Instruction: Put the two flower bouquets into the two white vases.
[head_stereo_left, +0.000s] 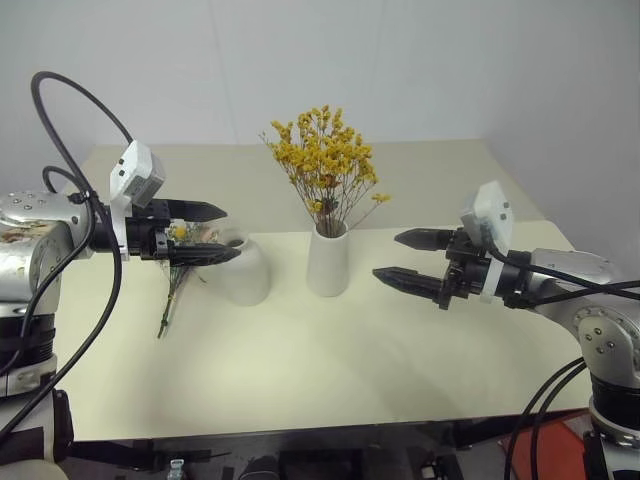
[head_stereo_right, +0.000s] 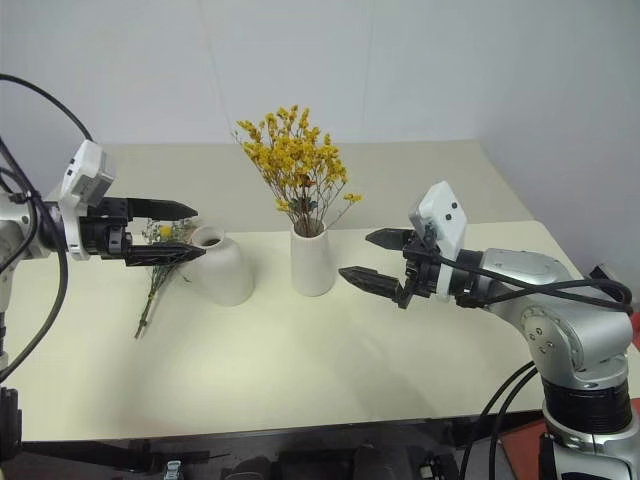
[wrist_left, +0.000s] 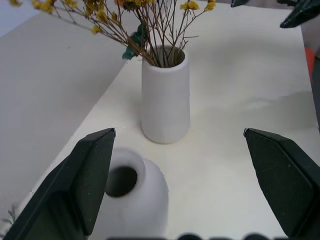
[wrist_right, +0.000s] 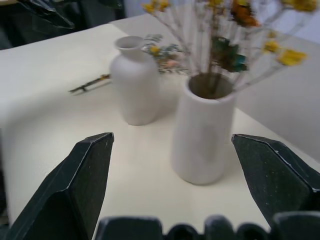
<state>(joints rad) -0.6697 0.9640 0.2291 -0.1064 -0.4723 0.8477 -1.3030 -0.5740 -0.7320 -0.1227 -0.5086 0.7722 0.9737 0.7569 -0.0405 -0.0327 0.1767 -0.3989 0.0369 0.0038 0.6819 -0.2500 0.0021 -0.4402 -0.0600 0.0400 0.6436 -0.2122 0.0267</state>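
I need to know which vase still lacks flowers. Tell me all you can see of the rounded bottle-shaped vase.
The rounded bottle-shaped vase is matte white, ceramic by its look, with a bulbous body and a narrow flared neck. It stands upright on the cream table, to the robot's left of the cylinder vase, apart from it. Its dark mouth holds no stems. The grey-green bouquet lies on the table at its far left side; whether they touch is unclear.

Yellow-orange bouquet (head_stereo_left: 325, 160) upright in cylinder vase (head_stereo_left: 327, 262), thin brown stems fanning out from wide mouth. Cylinder vase matte white, tapered, standing mid-counter. Bottle vase (head_stereo_right: 220, 266) matte white, rounded, narrow flared neck, upright, empty, just beside cylinder vase on robot's left. Grey-green bouquet (head_stereo_right: 157, 278) lying flat on counter beside bottle vase, on far side from cylinder vase, small yellow bloom near vase.
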